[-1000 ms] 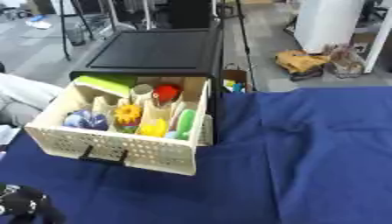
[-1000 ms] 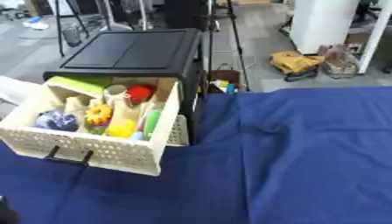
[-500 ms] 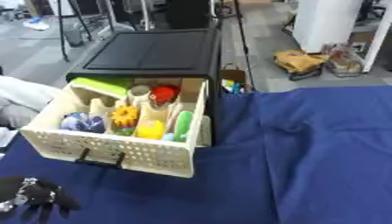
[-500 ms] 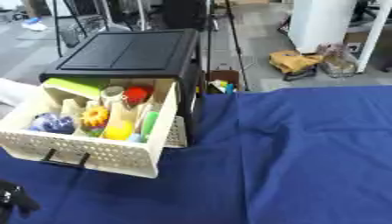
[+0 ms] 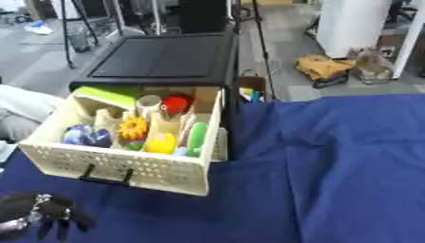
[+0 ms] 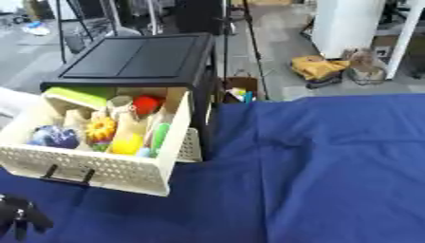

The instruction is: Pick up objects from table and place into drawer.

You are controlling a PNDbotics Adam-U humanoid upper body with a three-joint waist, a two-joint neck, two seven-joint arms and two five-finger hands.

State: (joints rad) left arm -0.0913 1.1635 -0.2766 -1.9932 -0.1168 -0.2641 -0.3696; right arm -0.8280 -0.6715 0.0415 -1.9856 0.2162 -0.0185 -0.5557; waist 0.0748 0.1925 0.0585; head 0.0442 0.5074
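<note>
Left hand (image 5: pixel 37 216), black with silver joints, is showing at the lower left corner of the left eye view, lying over the blue cloth of the bench (image 5: pixel 332 180). Its fingers are hanging downward and look partly curled, but whether they are clenched or released cannot be told; they are grasping nothing visible and are touching no object. The hand is sitting just below and in front of the drawer (image 5: pixel 124 166), apart from its black handle (image 5: pixel 106 174). The right hand is appearing in neither view.

The drawer, cream with a perforated front, is standing pulled out of a black cabinet (image 5: pixel 166 59) in the left half of the frame. Inside it are lying a green block (image 5: pixel 108 95) at the upper left, a red round object (image 5: pixel 176 103), a pale cup (image 5: pixel 149 102), an orange flower-like object (image 5: pixel 133 127), a yellow object (image 5: pixel 162 142), a green elongated object (image 5: pixel 198 135) along the right wall, and a blue-purple object (image 5: pixel 86 136) at the left.

The left eye view is showing more of the hand; the right eye view is cutting it to a few dark fingers at its lower left corner, while showing the side of the drawer more fully.
</note>
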